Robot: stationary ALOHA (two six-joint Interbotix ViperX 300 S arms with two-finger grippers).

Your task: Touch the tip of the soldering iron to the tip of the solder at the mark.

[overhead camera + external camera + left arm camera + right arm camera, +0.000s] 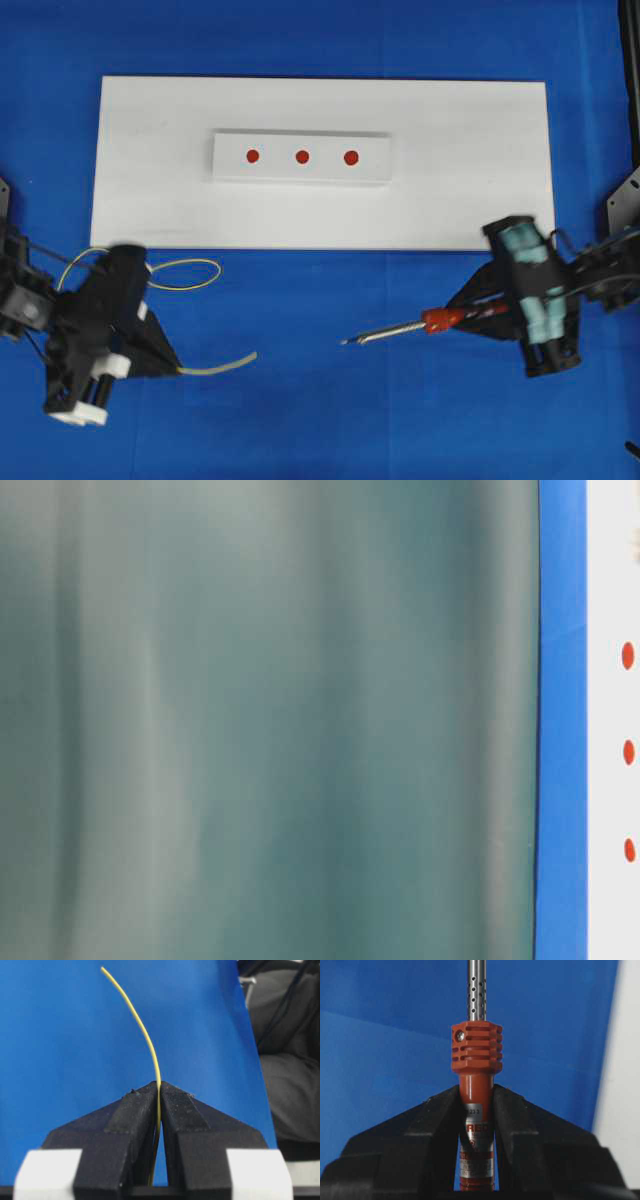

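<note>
My left gripper [172, 368] [159, 1087] is shut on the solder [222, 365] [145, 1035], a thin yellow wire. Its free end curves out to the right over the blue cloth, and a loop [190, 264] trails behind the gripper. At the right, my right gripper [466, 312] [476, 1092] is shut on the red-orange body of the soldering iron [415, 325] [476, 1052]. The iron's silver shaft points left, its tip [345, 342] well apart from the solder's end. Three red marks [302, 156] [628, 752] sit in a row on a raised white block [230, 170], far from both tips.
The block lies on a large white board [150, 200] over a blue cloth [320, 420]. Both arms hover below the board's front edge. A blurred grey-green surface [260, 720] fills most of the table-level view. Dark frame parts [628, 200] stand at the right edge.
</note>
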